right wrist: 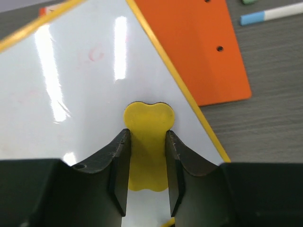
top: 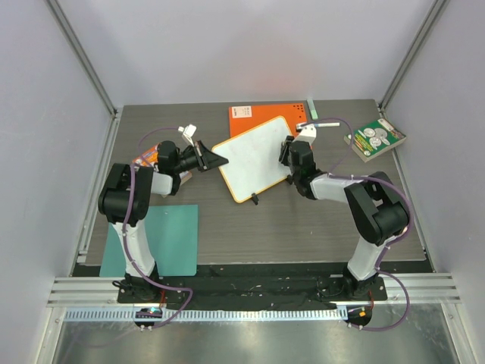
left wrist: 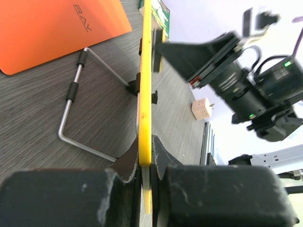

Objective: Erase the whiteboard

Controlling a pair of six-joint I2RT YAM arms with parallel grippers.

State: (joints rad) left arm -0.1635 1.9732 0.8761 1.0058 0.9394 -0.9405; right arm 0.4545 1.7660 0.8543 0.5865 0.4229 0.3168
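Wiping step, I reckon! The small glossy white whiteboard with a yellow rim [top: 254,161] sits mid-table. The left gripper [left wrist: 147,163] pinches its nine-o'clock edge, and the right gripper [right wrist: 147,158] nips a flat yellow eraser pad [right wrist: 147,116] against its face. Faint red marks [right wrist: 96,54] linger at the pad's eleven o'clock, so it should sweep there next.

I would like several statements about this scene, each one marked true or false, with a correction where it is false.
1. The left tool is shut on the rim of the whiteboard. True.
2. The right tool holds a blue eraser. False: the eraser is yellow.
3. An orange book lies at the far side of the whiteboard. True.
4. The whiteboard is wholly clean. False: a faint red mark shows on it.
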